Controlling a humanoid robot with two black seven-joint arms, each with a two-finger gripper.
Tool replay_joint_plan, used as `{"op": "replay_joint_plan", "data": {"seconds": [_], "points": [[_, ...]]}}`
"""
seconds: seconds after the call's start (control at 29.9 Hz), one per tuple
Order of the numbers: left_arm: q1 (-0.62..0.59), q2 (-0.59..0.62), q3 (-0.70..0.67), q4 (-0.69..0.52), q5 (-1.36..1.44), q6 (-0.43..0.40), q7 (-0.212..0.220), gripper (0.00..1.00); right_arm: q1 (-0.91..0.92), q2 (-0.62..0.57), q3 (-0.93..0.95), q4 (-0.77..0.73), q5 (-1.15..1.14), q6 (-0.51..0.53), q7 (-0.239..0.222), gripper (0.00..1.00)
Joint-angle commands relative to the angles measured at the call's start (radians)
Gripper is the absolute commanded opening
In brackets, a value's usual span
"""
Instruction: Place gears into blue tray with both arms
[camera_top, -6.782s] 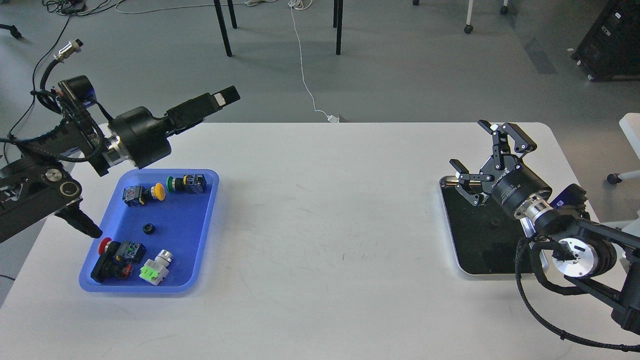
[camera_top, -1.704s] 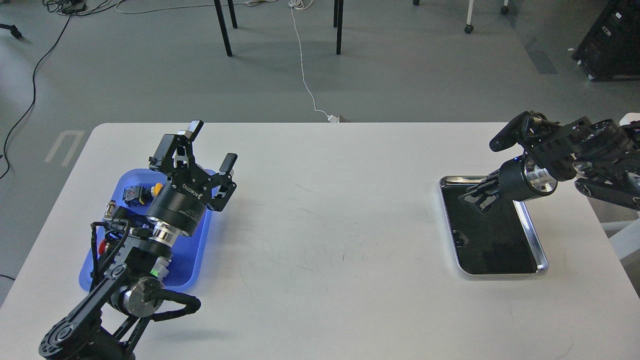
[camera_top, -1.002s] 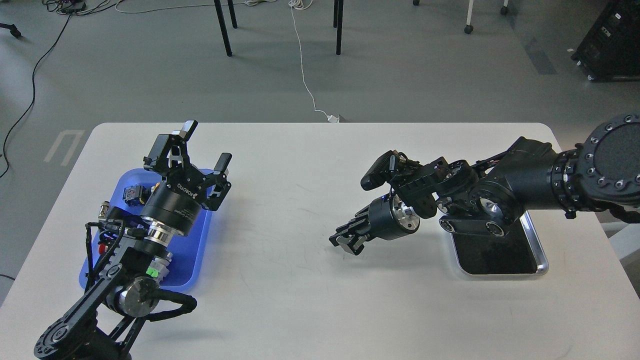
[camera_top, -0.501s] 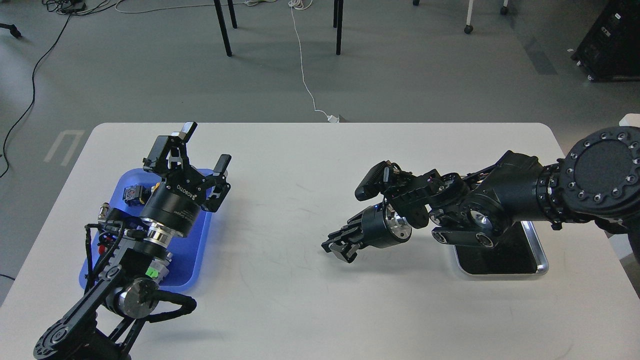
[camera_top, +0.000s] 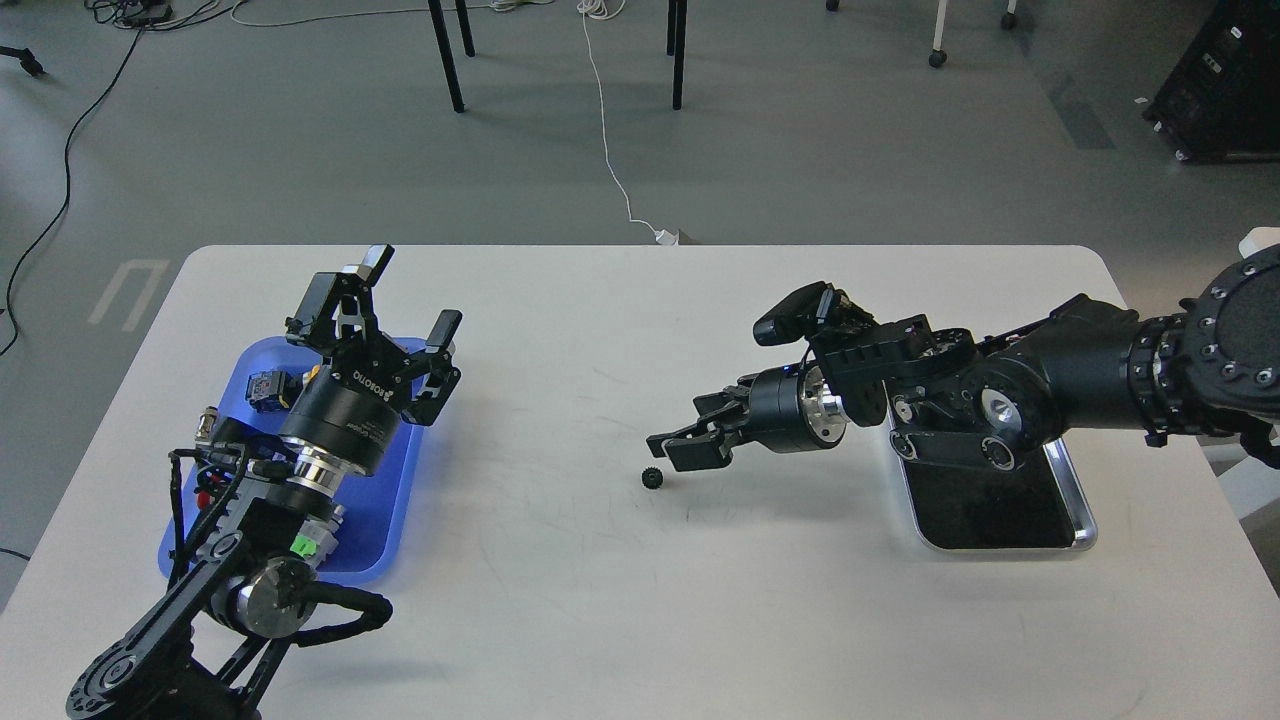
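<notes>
A small black gear (camera_top: 651, 478) lies on the white table near the middle, just below and left of my right gripper's fingertips. My right gripper (camera_top: 682, 428) reaches in from the right, held a little above the table, open with nothing between its fingers. The blue tray (camera_top: 392, 502) sits at the left, largely covered by my left arm. My left gripper (camera_top: 405, 298) stands open and empty above the tray's far right corner, fingers pointing up and away. Any gear lying in the tray is hidden by the arm.
A black tray with a silver rim (camera_top: 1085, 530) lies at the right under my right arm. Push-button switches (camera_top: 266, 388) show in the blue tray beside the left arm. Chair legs and cables are on the floor beyond the table.
My right gripper has come down and reached toward the middle of the table, and is open; the gear now lies on the table beneath it. The left arm has come down and turned over the blue tray.
</notes>
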Motion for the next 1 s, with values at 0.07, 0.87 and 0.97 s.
{"op": "replay_joint_plan", "data": {"seconds": [0.07, 0.87, 0.97], "points": [[0.003, -0.002, 0.0, 0.0, 0.0, 0.001, -0.003, 0.98, -0.057, -0.158, 0.203, 0.022, 0.065, 0.001, 0.0, 0.94], [0.045, -0.008, -0.005, 0.002, -0.012, -0.001, -0.017, 0.98, -0.779, -0.346, 1.388, 0.046, 0.748, 0.162, 0.0, 0.94], [0.051, -0.005, -0.018, 0.002, -0.015, 0.001, -0.034, 0.98, -0.779, -0.358, 1.389, 0.046, 0.833, 0.209, 0.0, 0.95]]}}
